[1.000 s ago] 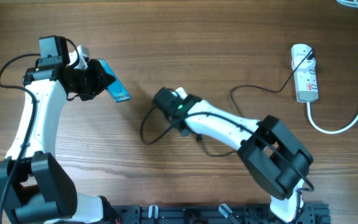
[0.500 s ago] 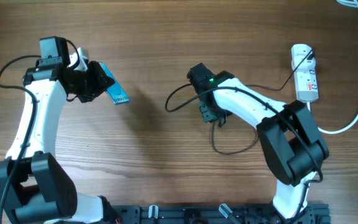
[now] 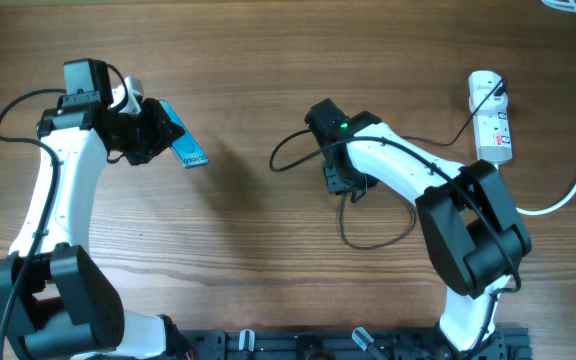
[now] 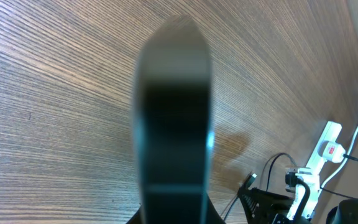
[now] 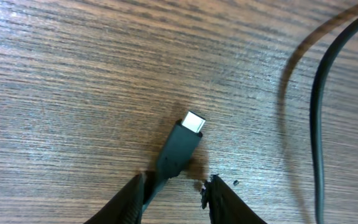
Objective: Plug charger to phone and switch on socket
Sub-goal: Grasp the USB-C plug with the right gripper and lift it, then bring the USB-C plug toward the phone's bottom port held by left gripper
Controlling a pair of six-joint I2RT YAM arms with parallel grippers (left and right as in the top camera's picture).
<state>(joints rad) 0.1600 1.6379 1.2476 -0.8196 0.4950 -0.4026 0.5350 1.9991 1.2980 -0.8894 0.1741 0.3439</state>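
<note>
At middle of table (image 3: 268, 60), right fingers (image 5: 219, 200) were closing on charger (image 5: 178, 149), at black plug part behind metal tip. Cable thin, light, floppy; best hold was stiff plug, not wire. Far left, left fingers (image 3: 160, 126) gripped phone (image 3: 188, 146), which looked lifted and tilted. Phone hard, smooth; could slip or crack. Socket (image 3: 492, 118) lay far right.

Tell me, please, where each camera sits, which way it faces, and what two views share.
Overhead: above the table, facing straight down; both arms show, the left end effector holding the phone.
Left wrist: on the left arm, facing across the table; the blurred phone fills the middle, own fingers unclear.
Right wrist: on the right arm, facing down at the cable between the two fingers of the right end effector.
Shared: overhead and left wrist both show the power strip.
</note>
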